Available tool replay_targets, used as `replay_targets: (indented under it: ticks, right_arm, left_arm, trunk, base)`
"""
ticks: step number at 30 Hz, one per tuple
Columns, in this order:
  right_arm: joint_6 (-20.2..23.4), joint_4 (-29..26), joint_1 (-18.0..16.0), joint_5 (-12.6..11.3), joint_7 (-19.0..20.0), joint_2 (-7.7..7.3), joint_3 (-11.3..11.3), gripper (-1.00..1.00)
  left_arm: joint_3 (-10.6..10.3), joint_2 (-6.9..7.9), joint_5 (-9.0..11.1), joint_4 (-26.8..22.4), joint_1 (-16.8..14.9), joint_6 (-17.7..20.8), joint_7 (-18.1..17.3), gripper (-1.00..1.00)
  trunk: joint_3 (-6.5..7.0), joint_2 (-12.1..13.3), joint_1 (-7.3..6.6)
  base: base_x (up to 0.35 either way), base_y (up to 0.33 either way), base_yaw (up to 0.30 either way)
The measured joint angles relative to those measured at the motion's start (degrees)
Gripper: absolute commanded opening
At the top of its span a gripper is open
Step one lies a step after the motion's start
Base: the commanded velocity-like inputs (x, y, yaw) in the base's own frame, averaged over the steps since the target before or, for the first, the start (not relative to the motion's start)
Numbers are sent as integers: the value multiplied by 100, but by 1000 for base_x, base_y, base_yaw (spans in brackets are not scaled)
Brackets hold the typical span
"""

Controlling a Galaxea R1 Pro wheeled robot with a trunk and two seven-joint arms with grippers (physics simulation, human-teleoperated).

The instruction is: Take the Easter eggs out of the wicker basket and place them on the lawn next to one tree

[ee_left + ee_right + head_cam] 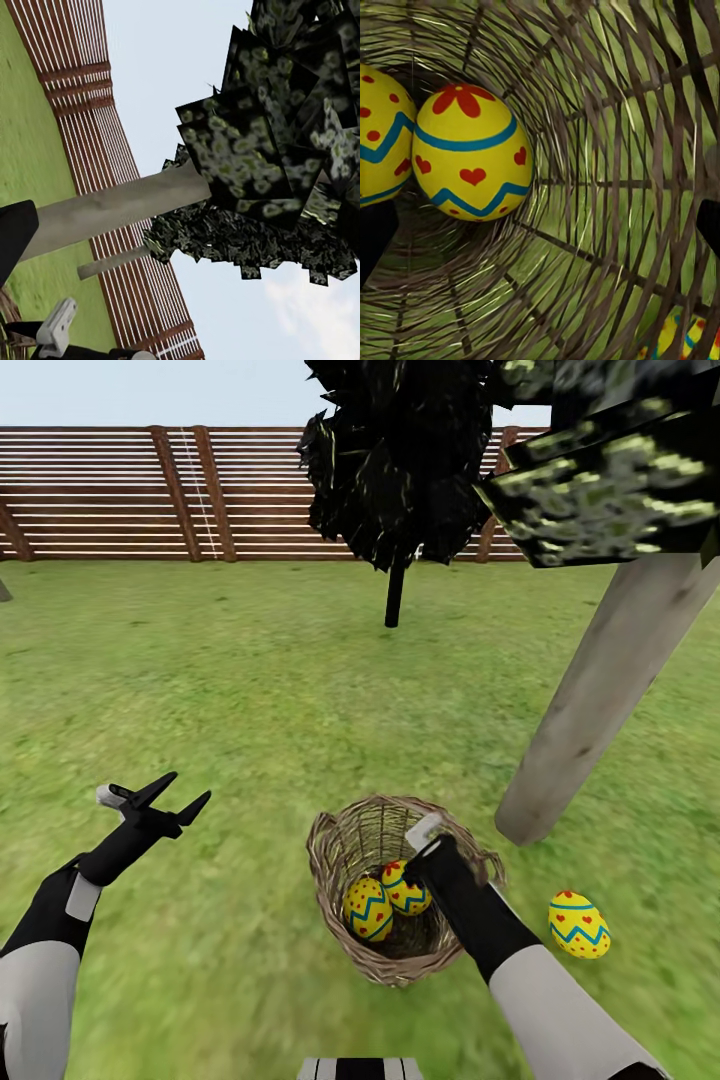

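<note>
Nearest to me, my right tool [425, 857] reached down into the wicker basket [335, 850] on the lawn [230, 690], its tip low inside the rim beside the eggs. From the right wrist view the dark tips of its two fingers [375, 236] stood far apart at either edge of the picture, so that tool was wide and held nothing. Two eggs lay in the basket: the heart-marked egg [472, 154], yellow with blue zigzag bands and a red flower on its crown, and a second egg [381, 139] touching it on one side. In the head view they sat together against the basket's bottom (the weave was open enough to show grass through it).

The third egg [578, 925] lay on the grass outside the basket, on my right, near the foot of the tree [600, 690]. Its thick pale trunk leaned up and away from the basket toward blocky, yellow-flecked foliage.

My left tool [170, 800] hovered above bare grass well to the left of the basket, its fingers spread wide and empty.

Farther off stood a thin black-trunked tree [395, 595], and beyond it the slatted wooden fence [150, 490] closing the garden.
</note>
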Motion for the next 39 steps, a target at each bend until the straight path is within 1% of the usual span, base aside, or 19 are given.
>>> replay_targets:
  ticks: [3,6,9,11,13,14,16,19,22,32,39]
  right_arm:
    - [-42,14,2,-3,1,4,29,100]
    - [-59,24,2,-9,6,5,30,100]
    - [-92,34,3,-3,3,5,36,100]
    - [-231,52,2,5,2,6,38,100]
    - [-514,148,2,17,2,6,39,100]
    - [-581,180,2,20,2,5,39,100]
    - [-670,225,2,18,2,1,39,100]
    - [-798,242,2,10,2,-1,46,100]
    - [-912,247,2,8,3,4,56,100]
    - [-955,254,2,25,-4,-2,87,100]
    - [-955,224,2,27,-44,-35,84,100]
  left_arm:
    - [0,-8,-2,-5,1,0,0,100]
    - [0,-27,-1,-4,-1,0,0,100]
    - [0,-34,-5,-11,0,-2,0,100]
    - [0,-34,-3,-12,-1,-2,0,100]
    - [2,-32,-2,-8,0,0,0,100]
    - [1,-32,-3,-8,0,0,0,100]
    - [0,-31,-2,-13,-1,0,0,100]
    - [5,-29,-1,-4,-2,-1,0,100]
    - [1,-27,-4,-17,0,0,0,100]
    - [0,-26,-2,-25,-1,0,0,100]
    - [0,-35,-4,-25,0,-7,0,100]
  trunk:
    - [-66,-4,8]
    - [-66,-4,8]
    - [-132,-8,16]
    - [-155,-9,18]
    - [-155,-9,18]
    - [-177,-10,21]
    - [-221,-13,26]
    - [-222,-13,26]
    - [-288,-17,34]
    - [-509,-31,60]
    - [-664,-40,78]
  base:
    - [0,0,0]
    - [0,0,0]
    - [0,0,0]
    - [0,0,0]
    - [0,0,0]
    - [0,0,0]
    - [0,0,0]
    - [0,0,0]
    - [0,0,0]
    - [0,0,0]
    - [0,0,0]
